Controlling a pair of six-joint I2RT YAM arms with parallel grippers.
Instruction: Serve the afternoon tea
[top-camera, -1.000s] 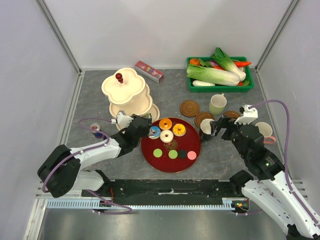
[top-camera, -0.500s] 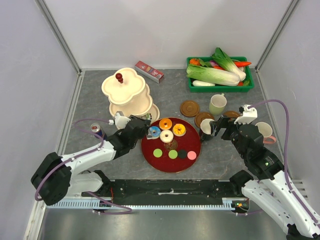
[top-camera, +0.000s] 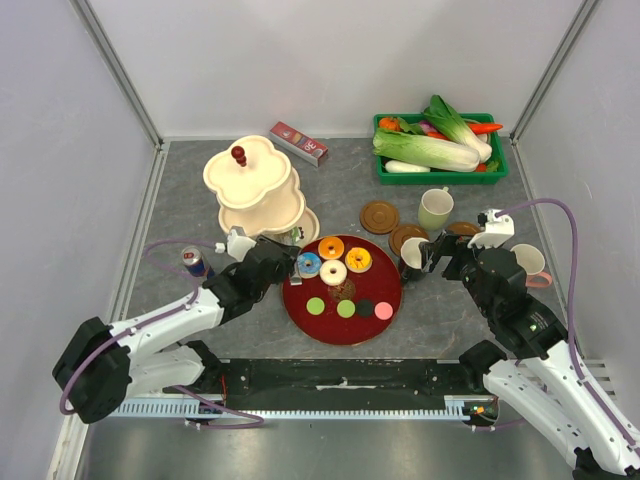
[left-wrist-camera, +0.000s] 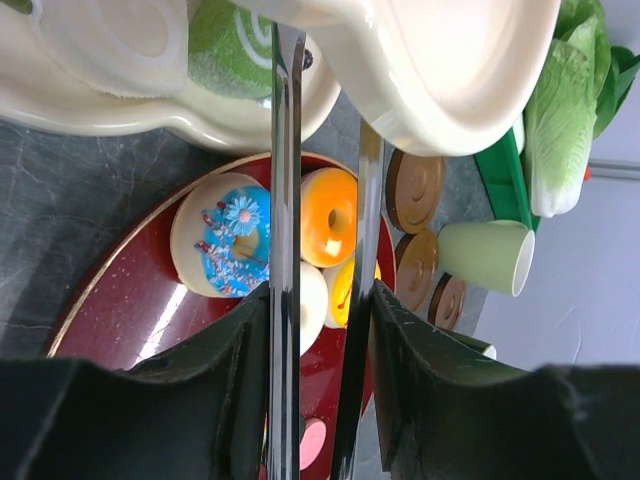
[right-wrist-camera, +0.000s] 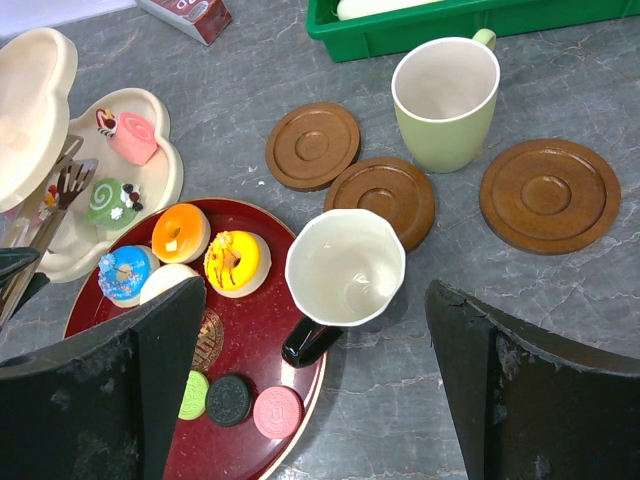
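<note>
Left jaws' tongs perhaps between tiers

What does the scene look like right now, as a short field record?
left claw: shut on metal tongs, tips by tiered stand lower tier
right claw: open, aimed at black mug, not touching
red tray: four donuts, four round sweets
tiered stand: pink and green swirl cakes on lower tier
coasters: three, none under a mug
pale green mug: upright on table among coasters

Left end effector pinched narrow, right end effector spread wide
</note>
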